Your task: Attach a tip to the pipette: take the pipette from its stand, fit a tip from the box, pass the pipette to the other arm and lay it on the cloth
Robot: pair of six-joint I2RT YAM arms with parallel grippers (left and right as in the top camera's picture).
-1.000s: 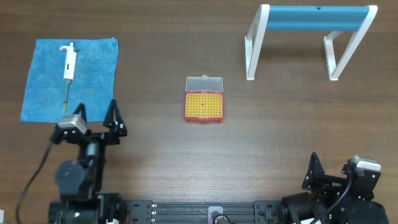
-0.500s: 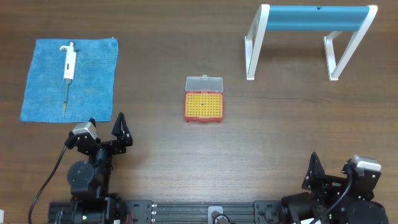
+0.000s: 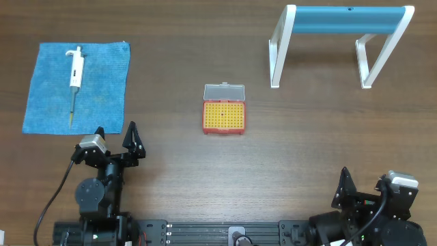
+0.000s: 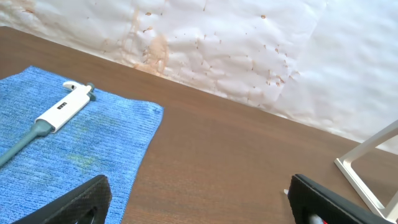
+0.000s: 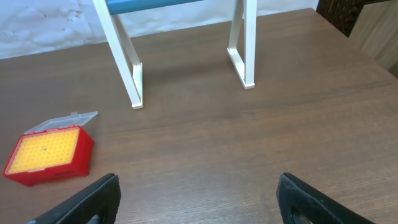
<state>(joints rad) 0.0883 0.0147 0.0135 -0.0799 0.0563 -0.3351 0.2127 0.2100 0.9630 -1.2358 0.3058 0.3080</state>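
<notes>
Pipette lies on the cloth at ten o'clock; left hand and right hand both spread wide.

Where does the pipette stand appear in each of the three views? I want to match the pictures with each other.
Top view: the stand is at the upper right, a blue bar on white legs.
Left wrist view: one white leg of the stand shows at the right edge.
Right wrist view: the stand fills the upper middle, legs coming down to the table.
Shared landmark: the red tip box, seen in the top and right wrist views, lies nearer the arms than the stand.
</notes>
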